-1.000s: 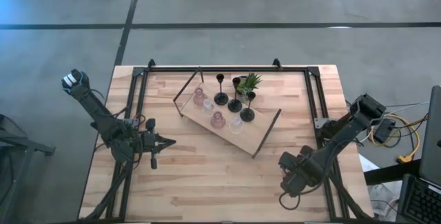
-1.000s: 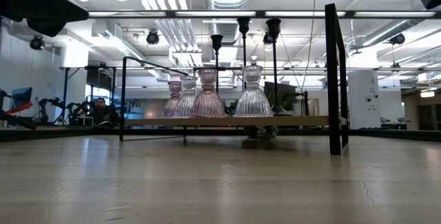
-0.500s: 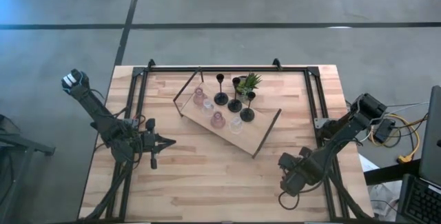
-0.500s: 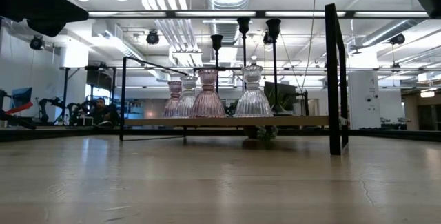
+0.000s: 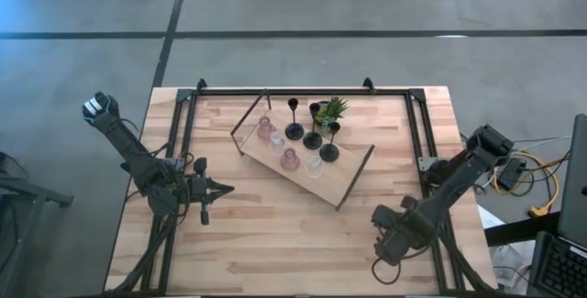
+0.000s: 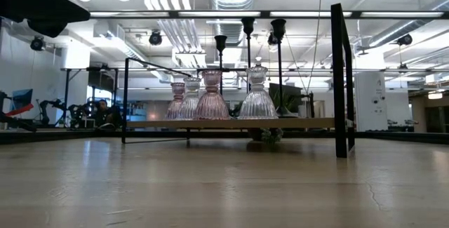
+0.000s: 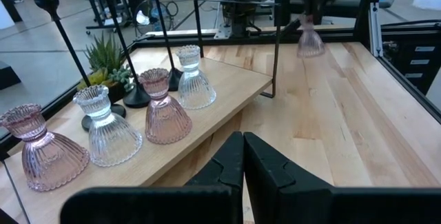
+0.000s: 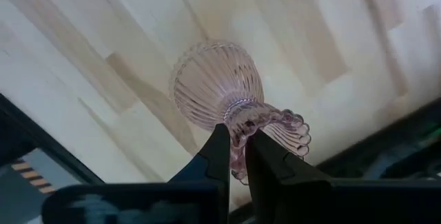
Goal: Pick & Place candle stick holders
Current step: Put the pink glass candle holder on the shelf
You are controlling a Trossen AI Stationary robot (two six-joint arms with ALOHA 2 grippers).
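at about five o'clock on the surface (image 5: 275, 234) the right gripper (image 8: 234, 156) has its jaws pinching a pink glass cup (image 8: 231, 100) by the rim, while the left gripper (image 7: 242, 156), jaws pressed together, waits at eight o'clock.

This is a robotics lab in an open industrial hall. The low view looks past the wooden table (image 6: 210, 186) to an exposed ceiling with white ducts (image 6: 168, 24), pipes and strip lights, with more robot arms (image 6: 52, 107) on benches at 9 o'clock and a seated person (image 6: 105, 112) beside them. From above, the table stands on bare grey concrete (image 5: 367, 5) crossed by dark lines, with yellow cables (image 5: 537, 183) and equipment at 3 o'clock.
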